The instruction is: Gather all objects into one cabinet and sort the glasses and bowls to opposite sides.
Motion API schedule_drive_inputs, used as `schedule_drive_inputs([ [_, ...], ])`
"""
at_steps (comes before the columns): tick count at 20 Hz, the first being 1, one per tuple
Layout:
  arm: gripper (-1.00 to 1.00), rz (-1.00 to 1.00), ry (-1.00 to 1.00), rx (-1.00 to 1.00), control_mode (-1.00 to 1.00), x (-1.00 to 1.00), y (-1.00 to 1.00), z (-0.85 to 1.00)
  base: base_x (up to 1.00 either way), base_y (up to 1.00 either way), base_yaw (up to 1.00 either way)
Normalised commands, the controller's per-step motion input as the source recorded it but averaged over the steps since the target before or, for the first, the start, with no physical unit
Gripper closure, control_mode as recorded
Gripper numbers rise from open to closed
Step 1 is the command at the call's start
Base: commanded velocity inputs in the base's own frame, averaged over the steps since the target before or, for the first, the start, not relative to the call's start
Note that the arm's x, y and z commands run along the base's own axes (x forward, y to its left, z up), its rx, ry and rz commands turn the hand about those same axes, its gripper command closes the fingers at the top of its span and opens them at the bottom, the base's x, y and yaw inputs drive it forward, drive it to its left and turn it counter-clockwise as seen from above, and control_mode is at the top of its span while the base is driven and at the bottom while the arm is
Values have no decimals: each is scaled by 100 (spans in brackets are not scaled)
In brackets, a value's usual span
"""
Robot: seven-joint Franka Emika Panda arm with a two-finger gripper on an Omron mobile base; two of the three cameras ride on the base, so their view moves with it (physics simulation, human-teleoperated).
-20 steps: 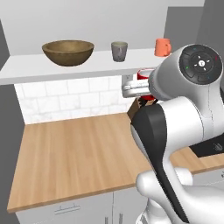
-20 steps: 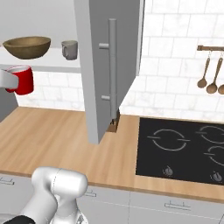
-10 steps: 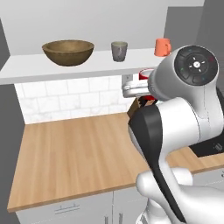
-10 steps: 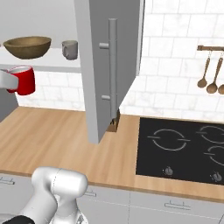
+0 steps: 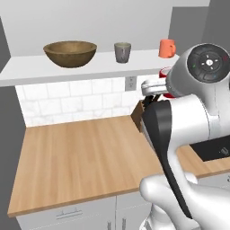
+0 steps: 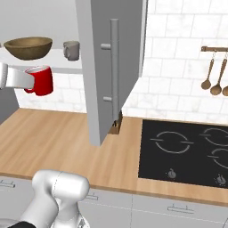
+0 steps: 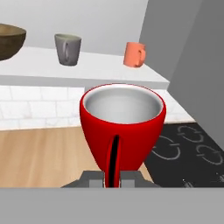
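Hand view: gripper [image 7: 113,178] pinches red cup [image 7: 122,124] (handle, apparently) upright.

Glossy white rounded arm [image 5: 197,134] with a broad black band down its upper link, a dark grey round joint cap bearing small red and green marks, and a bulbous white base segment

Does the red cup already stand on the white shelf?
No, the red cup hangs in the air below the shelf, held by the gripper.
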Motion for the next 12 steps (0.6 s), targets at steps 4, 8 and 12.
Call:
schedule_drive_inputs([
  [4,100,0,-6,-7,-100,3,-17,6,0,0,0],
  [8,100,0,-1,-7,-100,7,-43,0,0,0,0],
  [12,100,0,-1,-1,-100,0,-49,0,0,0,0],
])
